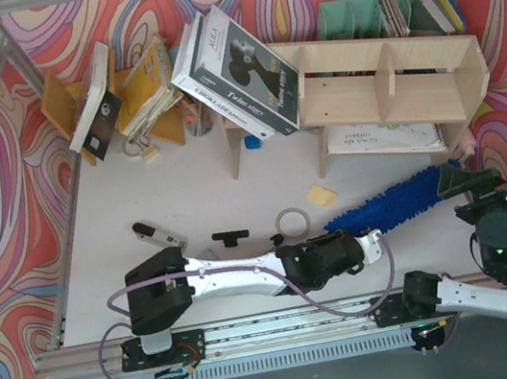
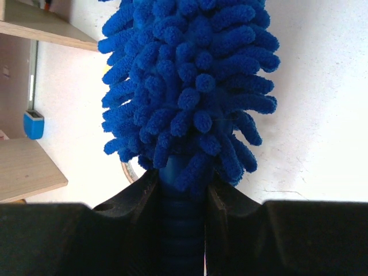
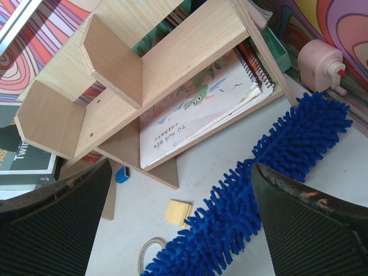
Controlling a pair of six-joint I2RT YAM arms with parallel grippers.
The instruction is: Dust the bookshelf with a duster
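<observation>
Duster [image 1: 397, 204] handle's mostly buried in the left pincer [image 2: 183, 190], clamped tight. Its fluff stretches toward the surface's [image 1: 187, 200] right edge, before the bookshelf [image 1: 391, 79]. Right pincer [image 3: 179, 195] gapes empty above. Leaning book [image 1: 239, 75] reads "Twins story".

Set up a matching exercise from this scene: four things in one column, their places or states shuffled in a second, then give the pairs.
Column one:
1. left hand
2. right hand
3. spiral notebook
4. yellow pad

Column two:
A. lying flat in the bottom level of the bookshelf
B. open, by the fluffy end of the duster
C. on the table, near a ring
D. shut on the duster's handle

Pairs: 1-D, 2-B, 3-A, 4-C.
</observation>
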